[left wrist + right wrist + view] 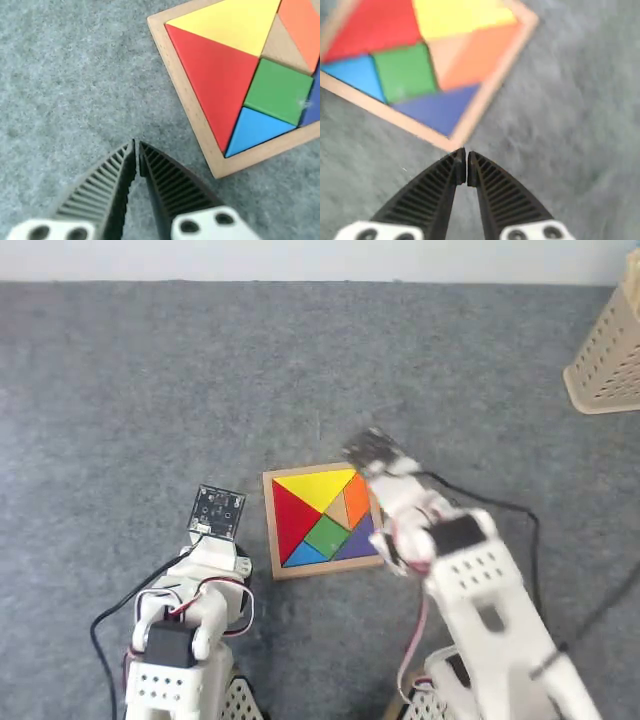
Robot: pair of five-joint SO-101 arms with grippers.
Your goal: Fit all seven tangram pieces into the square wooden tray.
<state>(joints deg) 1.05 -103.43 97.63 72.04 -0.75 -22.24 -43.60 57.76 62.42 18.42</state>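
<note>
Though closed tip to tip with nothing between, placed within easy reach of the work. Under the left pincer, bare grey carpet; just ahead and to one side, the wooden tray, near corner first. Past that rim, nearest first: light blue triangle, big red triangle, green square; farther on, pale wood triangle, yellow triangle, orange piece. At the right pincer, likewise shut and empty, another tray corner just beyond the tips, then the dark blue piece right behind the rim, green square and orange piece after it, red and yellow farthest. Appears to hold all seven, lying flush, with no gap to be seen. As for handling, by judgement: thin, stiff, light wooden tiles, smooth with paint, so probably slippery on the faces and awkward to pinch once seated flat. Best taken across two opposite straight edges, or nudged at a corner with closed tips. For the tray itself, harder and heavier: grip across the raised rim at a side, not the corner, and keep level to avoid spilling the tiles.
</note>
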